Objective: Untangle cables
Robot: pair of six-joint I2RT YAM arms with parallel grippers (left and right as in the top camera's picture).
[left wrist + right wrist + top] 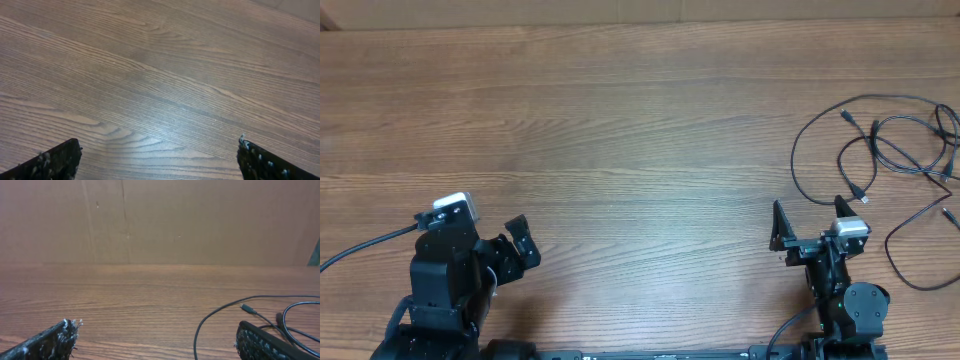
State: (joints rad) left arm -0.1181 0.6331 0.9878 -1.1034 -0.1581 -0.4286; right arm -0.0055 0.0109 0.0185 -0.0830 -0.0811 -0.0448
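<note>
Closest to me, the left gripper (523,242) is hovering high at the near left of the wooden table (620,120), angled toward the right, and its wrist camera is showing both dark fingers spread wide with only bare wood grain between them (159,145). Over on the near right, the right gripper (810,215) is pointing away from me toward the far edge, and its claw is also standing wide and gripping nothing (157,326). Just beyond and to the right of it, the cables (876,135) are lying on the table as a loose tangle of thin black cords, looping and crossing one another out toward the right edge. One small plug end (865,200) is resting on the table well below and beyond the right gripper's outer finger, so they are not touching. From the right wrist I am seeing one cord (220,309) arcing across the wood ahead of the right-hand finger, with another small plug (246,308) lying inside that arc. Farthest off, a plain brown panel (150,220) is rising behind the table's back edge.
</note>
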